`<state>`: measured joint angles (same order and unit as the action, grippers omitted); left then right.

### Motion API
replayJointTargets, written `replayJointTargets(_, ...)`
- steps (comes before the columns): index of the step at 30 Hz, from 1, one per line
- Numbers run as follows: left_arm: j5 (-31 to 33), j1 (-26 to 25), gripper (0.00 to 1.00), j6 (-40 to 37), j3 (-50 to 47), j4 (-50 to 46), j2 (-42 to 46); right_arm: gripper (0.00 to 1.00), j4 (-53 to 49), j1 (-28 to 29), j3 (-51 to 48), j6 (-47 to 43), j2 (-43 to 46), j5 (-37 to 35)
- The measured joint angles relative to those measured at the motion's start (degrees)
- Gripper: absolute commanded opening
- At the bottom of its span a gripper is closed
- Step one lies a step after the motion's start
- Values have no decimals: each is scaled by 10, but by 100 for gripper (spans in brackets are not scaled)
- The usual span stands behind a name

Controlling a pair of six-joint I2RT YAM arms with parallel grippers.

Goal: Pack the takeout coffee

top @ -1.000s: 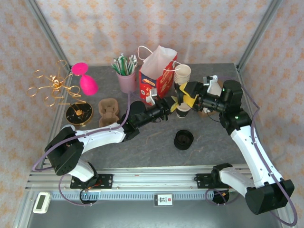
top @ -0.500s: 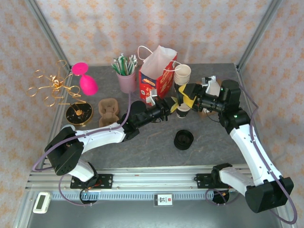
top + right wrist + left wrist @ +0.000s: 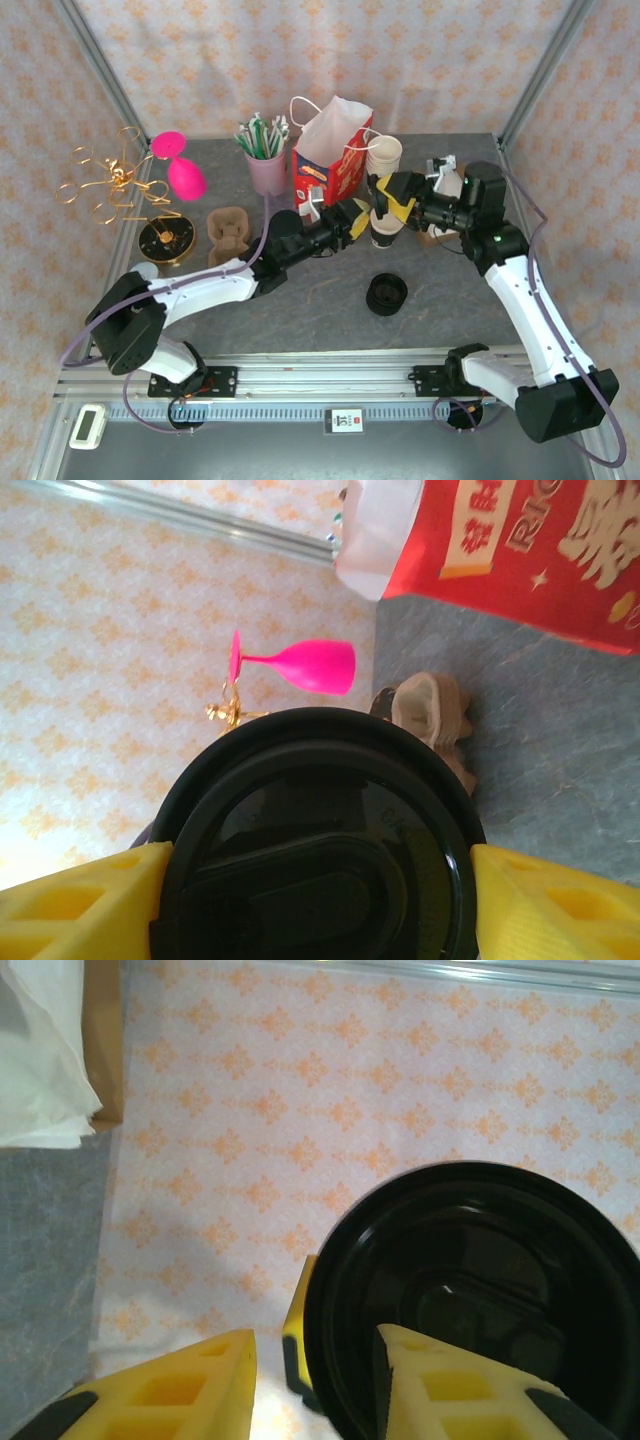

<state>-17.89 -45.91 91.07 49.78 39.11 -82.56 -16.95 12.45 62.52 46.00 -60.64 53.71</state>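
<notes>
Capping, item 1: right end effector (image 3: 318, 900) grips the black lid (image 3: 315, 810) over the coffee cup (image 3: 385, 236), which stands on the table (image 3: 320, 300) just in front of the red bag (image 3: 330, 165). Left end effector (image 3: 315, 1360): fingers apart, empty, just beside the cup. Recommended: keep the lid level, centre it on the rim, press evenly.

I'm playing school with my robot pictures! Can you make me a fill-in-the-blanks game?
The wine glass is ____. The straws stand in a ____ cup. The right pincer grips a ____ lid. The paper bag is white and ____.
Missing words: pink, purple, black, red.
</notes>
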Motion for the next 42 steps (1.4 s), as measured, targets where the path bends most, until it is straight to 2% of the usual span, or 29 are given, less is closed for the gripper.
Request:
replayJointTargets(5,42,19,38,-62,-18,-103,83,72,-94,0,65,-88,-36,-117)
replayJointTargets(11,112,48,42,-182,-19,-257,176,70,-165,2,83,-173,-104,-258)
replayJointTargets(16,172,56,43,-294,-3,-384,195,69,-203,13,94,-223,-191,-356)
replayJointTargets(21,213,56,44,-377,7,-453,195,69,-228,44,134,-256,-256,-435)
replayJointTargets(30,243,62,47,-443,7,-492,195,69,-241,96,178,-281,-313,-504)
replayJointTargets(42,250,62,49,-462,6,-494,195,69,-258,114,179,-294,-344,-540)
